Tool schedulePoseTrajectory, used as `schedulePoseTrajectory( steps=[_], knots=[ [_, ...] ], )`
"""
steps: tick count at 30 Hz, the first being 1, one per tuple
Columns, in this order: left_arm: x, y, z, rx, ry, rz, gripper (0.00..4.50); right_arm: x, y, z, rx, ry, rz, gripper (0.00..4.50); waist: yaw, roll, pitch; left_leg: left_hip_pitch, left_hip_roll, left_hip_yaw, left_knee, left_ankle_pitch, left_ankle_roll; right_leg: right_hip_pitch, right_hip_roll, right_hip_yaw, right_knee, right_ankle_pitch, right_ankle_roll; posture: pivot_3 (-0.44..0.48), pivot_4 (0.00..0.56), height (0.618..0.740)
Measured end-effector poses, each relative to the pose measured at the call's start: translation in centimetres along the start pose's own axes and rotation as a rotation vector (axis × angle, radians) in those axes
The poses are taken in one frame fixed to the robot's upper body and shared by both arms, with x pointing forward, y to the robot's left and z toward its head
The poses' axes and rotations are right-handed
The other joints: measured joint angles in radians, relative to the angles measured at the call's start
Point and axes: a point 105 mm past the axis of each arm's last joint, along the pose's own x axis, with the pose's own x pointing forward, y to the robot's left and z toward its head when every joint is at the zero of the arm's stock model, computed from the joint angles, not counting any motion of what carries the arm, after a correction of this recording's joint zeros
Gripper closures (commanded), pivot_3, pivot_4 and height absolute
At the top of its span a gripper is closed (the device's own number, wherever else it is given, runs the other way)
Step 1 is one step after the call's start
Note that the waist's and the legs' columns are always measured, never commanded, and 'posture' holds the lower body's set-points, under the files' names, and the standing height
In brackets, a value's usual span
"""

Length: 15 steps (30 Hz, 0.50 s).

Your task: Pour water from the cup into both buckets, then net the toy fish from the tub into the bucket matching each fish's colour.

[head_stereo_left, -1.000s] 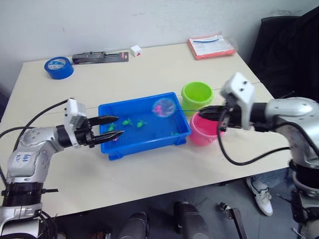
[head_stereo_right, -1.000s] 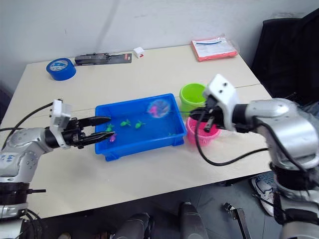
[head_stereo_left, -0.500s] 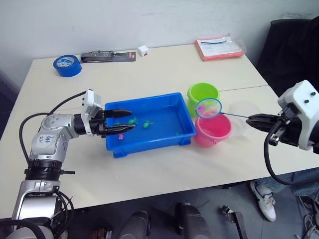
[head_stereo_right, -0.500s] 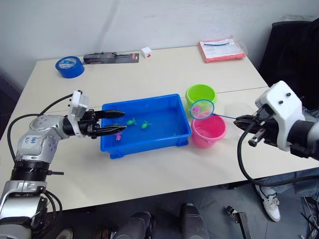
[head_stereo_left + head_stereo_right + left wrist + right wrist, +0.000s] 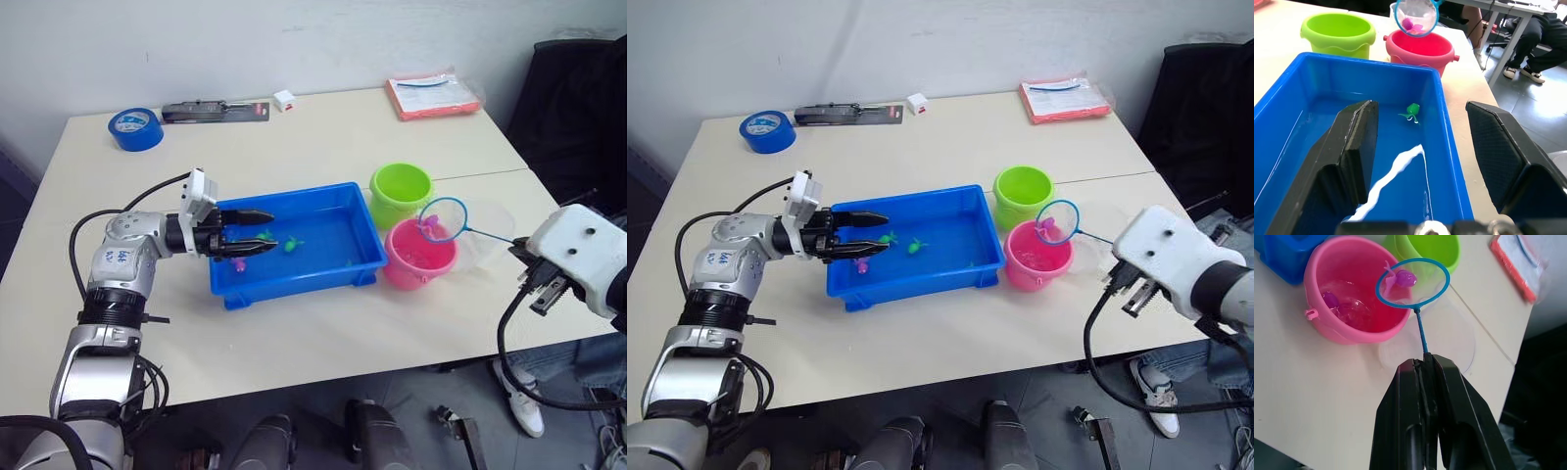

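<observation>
The blue tub (image 5: 364, 227) holds water, green toy fish (image 5: 292, 245) and a pink one (image 5: 238, 262). My left gripper (image 5: 257, 232) hangs open over the tub's left end, with a green fish (image 5: 1412, 110) ahead of its fingers. To the tub's right stand the lime green bucket (image 5: 400, 191) and the pink bucket (image 5: 419, 257). My right gripper (image 5: 1425, 363) is shut on the net's thin handle. The net (image 5: 443, 218) hovers over the pink bucket's right rim with a pink fish (image 5: 1404, 278) in its mesh. Another pink fish (image 5: 1330, 298) lies in the pink bucket. The clear cup (image 5: 487, 245) stands under the handle.
At the table's back lie a blue tape roll (image 5: 135, 128), a black tool (image 5: 214, 111), a small white box (image 5: 285, 99) and a red packet (image 5: 431, 93). A black chair (image 5: 578, 108) stands at the right. The table's right edge is close to my right gripper.
The net has swung right from over the tub to above the pink bucket, carrying a pink fish. The camera has shifted. My left gripper stays open at the tub.
</observation>
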Motion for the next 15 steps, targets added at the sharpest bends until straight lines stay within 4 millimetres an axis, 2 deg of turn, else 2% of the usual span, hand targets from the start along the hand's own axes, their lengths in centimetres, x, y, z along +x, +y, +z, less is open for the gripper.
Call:
schedulePoseTrajectory(
  steps=[10,15],
  knots=[
    [0.0,0.1,-0.1,0.005,0.006,0.002,1.4,0.1,0.9,0.1,-0.396,0.021,-0.015,3.72,0.0,0.0,0.0,0.0,-0.001,0.0,0.002,0.0,0.0,0.0,0.0,0.0,0.001,0.0,0.0,0.0,0.15,0.74],
    [0.0,0.1,-0.1,0.005,0.005,0.003,1.4,0.1,1.6,-0.1,-0.517,0.009,-0.021,3.72,0.0,-0.001,0.0,0.0,-0.001,0.0,0.003,0.0,0.0,0.001,0.0,0.0,0.002,0.0,0.001,0.0,0.15,0.74]
  ],
)
